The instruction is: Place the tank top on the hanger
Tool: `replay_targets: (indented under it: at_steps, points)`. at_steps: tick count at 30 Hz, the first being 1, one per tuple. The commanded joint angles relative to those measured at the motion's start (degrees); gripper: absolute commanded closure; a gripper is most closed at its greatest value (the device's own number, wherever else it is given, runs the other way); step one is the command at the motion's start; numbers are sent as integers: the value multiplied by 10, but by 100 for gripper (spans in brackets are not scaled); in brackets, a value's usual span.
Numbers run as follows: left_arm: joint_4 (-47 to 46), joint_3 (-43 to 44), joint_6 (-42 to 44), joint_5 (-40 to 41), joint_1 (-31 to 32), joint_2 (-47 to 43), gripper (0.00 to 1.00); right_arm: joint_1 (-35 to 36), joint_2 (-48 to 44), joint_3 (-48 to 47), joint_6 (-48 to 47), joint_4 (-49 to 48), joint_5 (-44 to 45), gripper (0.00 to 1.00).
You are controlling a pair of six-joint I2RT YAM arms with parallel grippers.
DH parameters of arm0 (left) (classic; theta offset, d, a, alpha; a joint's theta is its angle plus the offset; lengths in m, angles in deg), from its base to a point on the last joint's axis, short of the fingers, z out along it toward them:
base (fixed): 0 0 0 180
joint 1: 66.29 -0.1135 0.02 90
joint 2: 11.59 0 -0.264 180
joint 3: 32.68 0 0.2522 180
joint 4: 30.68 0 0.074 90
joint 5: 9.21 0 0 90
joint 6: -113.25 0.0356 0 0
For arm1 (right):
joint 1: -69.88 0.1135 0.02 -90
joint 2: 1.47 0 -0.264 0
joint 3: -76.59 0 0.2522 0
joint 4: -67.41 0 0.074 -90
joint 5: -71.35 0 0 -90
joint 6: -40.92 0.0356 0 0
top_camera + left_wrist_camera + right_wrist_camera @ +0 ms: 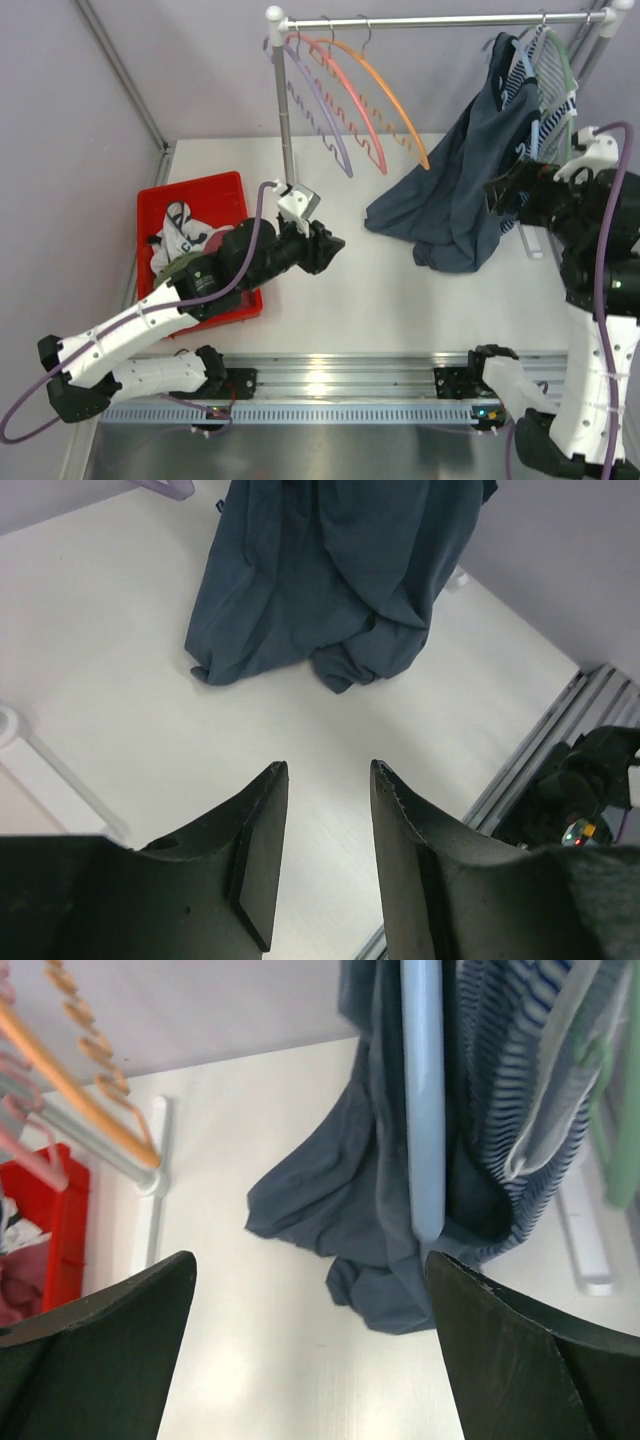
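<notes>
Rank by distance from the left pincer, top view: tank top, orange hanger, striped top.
1. Tank top, hanging down to the table just right of the left pincer.
2. Orange hanger, hanging from the rail, further back.
3. Striped top, far right on the rail.

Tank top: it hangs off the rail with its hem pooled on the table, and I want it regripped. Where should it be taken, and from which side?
Probably the hanging folds of the tank top beside the light-blue hanger, approached from the near side by the right end effector, which is open and facing them. Vertical folds there suit a sideways pinch; the pooled hem lies flatter.
</notes>
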Motion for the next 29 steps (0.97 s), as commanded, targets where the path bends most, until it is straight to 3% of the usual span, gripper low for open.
replay_targets:
  at_steps: [1, 6, 15, 29]
  points:
    - [-86, -44, -68, 1, 2, -3, 57, 22, -58, 65, 27, 14, -37, 4]
    - [-126, -109, -122, 26, 3, -13, 58, 39, -154, 194, 45, 12, -58, 4]
    - [-84, -130, -120, 43, 4, -25, 58, 58, -262, 360, 61, -7, -40, 0]
    - [-26, -135, -111, 60, 4, -74, 58, 63, -276, 367, 55, 1, 14, 0]
